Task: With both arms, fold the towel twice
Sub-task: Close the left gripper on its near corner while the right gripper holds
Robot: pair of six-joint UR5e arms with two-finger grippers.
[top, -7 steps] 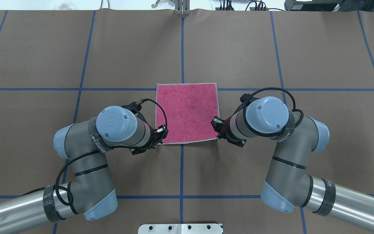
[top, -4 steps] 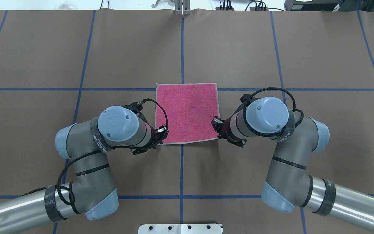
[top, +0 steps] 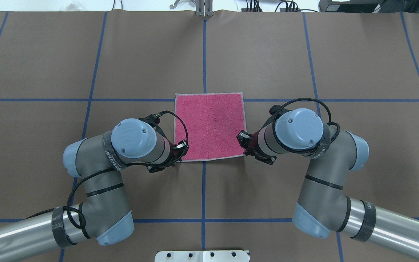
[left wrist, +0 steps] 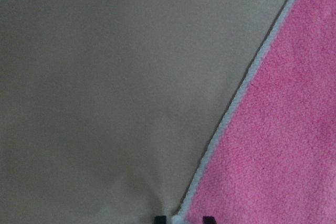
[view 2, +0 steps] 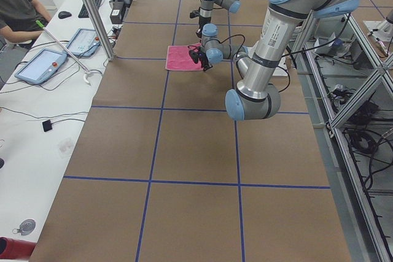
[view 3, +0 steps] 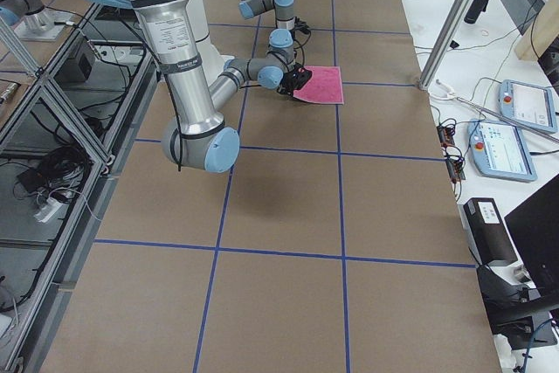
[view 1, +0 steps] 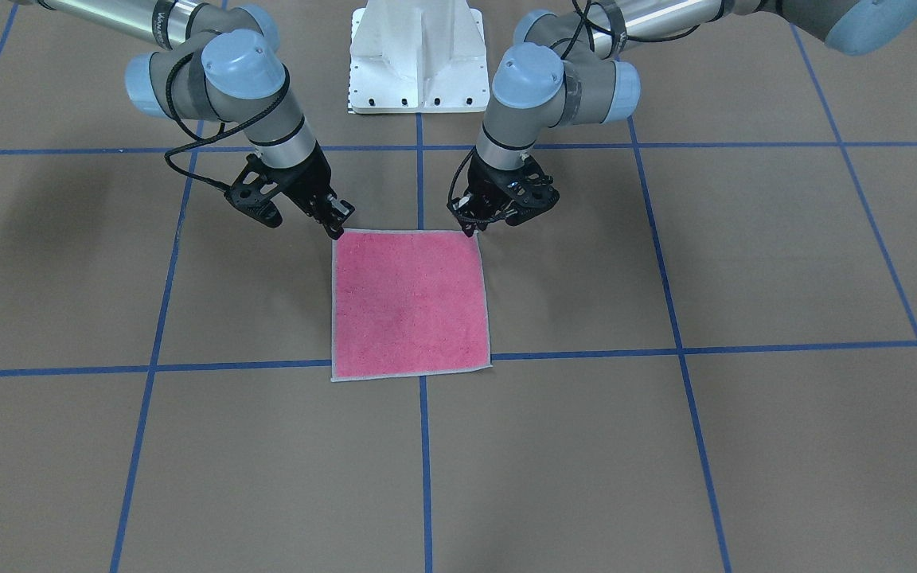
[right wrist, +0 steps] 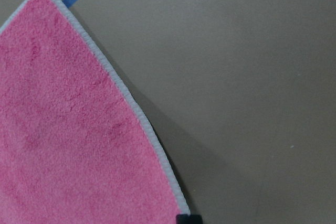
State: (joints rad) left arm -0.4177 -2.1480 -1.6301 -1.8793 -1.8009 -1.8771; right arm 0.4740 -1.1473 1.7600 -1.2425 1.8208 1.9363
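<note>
Towel [top: 209,125]: flat, pink up, 0/2 folds done. L gripper [view 1: 475,228], R gripper [view 1: 337,228]: at robot-side corners; whether pinched or apart, can't tell. Both folds left.

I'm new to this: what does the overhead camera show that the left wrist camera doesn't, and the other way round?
Only overhead: the whole square towel, the left arm and right arm at its near corners, and blue tape lines. Only the left wrist: the towel's pale stitched edge close up, with two black fingertips either side of its corner. Both: the pink towel lying flat on the brown table.
</note>
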